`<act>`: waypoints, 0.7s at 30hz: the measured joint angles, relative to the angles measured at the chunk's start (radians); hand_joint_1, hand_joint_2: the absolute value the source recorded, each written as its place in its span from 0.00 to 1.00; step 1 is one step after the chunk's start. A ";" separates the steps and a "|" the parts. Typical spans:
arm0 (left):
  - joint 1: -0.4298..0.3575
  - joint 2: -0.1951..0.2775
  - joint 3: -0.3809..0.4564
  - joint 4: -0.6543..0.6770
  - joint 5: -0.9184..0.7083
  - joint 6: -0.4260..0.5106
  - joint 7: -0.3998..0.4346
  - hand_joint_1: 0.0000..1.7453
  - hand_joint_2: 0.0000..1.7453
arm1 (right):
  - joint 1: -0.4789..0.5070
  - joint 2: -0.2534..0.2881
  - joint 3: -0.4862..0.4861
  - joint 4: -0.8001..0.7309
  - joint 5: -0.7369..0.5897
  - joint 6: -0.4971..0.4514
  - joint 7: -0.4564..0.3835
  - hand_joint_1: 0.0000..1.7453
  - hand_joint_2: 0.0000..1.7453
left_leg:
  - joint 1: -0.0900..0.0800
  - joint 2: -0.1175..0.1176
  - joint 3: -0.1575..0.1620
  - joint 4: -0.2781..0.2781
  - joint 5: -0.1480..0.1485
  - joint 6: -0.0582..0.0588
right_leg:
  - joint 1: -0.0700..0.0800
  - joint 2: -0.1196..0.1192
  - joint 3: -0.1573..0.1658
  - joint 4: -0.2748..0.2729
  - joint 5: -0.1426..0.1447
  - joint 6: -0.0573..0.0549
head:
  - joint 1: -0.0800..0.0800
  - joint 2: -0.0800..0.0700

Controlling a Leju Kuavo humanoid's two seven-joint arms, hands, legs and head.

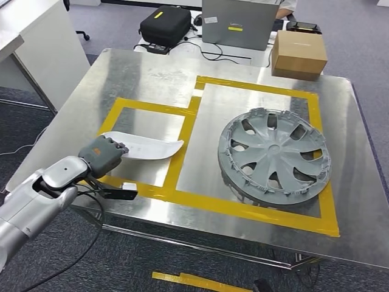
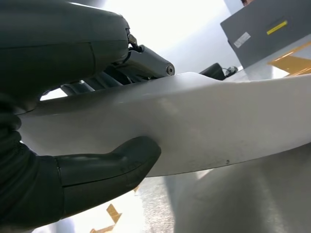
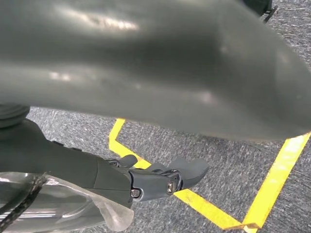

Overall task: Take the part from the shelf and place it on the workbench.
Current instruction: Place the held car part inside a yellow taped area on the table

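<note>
- Left hand [image 1: 101, 155], grey-covered with dark fingers, clamped on one end of the long white curved plastic panel [image 1: 146, 148]; thumb [image 2: 110, 167] pressed on one face, fingers [image 2: 146, 63] wrapped over the opposite face
- White panel reaching away from the left hand, out past the fingertips, over the smaller yellow-taped rectangle [image 1: 181, 146] on the shiny metal workbench [image 1: 151, 67]; held roughly level; whether touching the metal or just above it, cannot tell
- Farther out beyond the panel's free end, well apart from the hand: round grey plastic wheel cover [image 1: 274, 156], lying flat inside the larger yellow-taped rectangle [image 1: 316, 103]
- Right hand [image 3: 161, 179] over grey carpet [image 3: 234, 165] marked with yellow floor tape [image 3: 205, 206]; fingers [image 3: 189, 172] lying fairly straight and close together, nothing seen between them; whether spread or closed, cannot tell
- Past the workbench's far edge: brown cardboard box [image 1: 298, 53]; black zipped case [image 1: 165, 25]
</note>
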 joint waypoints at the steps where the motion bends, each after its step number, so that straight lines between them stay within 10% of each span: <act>1: 0.000 0.000 0.004 0.003 0.000 0.001 0.003 0.75 1.00 | 0.000 0.000 0.000 0.000 -0.001 0.000 0.000 0.00 0.00 | 0.000 0.000 0.000 0.000 0.000 0.000 | 0.000 0.000 0.000 0.000 0.000 0.000 | 0.000 0.000; 4: 0.004 0.000 0.017 0.011 0.000 0.008 0.013 0.00 1.00 | 0.003 0.000 0.000 0.001 -0.004 0.000 -0.002 0.00 0.00 | 0.000 0.000 0.000 0.000 0.000 0.000 | 0.000 0.000 0.000 0.000 0.000 0.000 | 0.000 0.000; 8: 0.009 -0.001 0.033 0.014 -0.003 0.023 0.010 0.00 0.00 | 0.006 0.000 0.000 0.002 -0.004 0.000 -0.007 0.00 0.00 | 0.000 0.000 0.000 0.000 0.000 0.000 | 0.000 0.000 -0.001 0.000 0.000 0.000 | 0.000 0.000; 21: 0.142 -0.024 0.131 -0.128 0.052 0.182 -0.043 0.00 0.00 | 0.012 0.001 0.000 0.015 0.000 -0.010 -0.014 0.00 0.00 | -0.001 0.000 0.001 0.001 -0.001 0.000 | -0.001 0.000 0.002 -0.001 0.000 0.000 | 0.000 0.000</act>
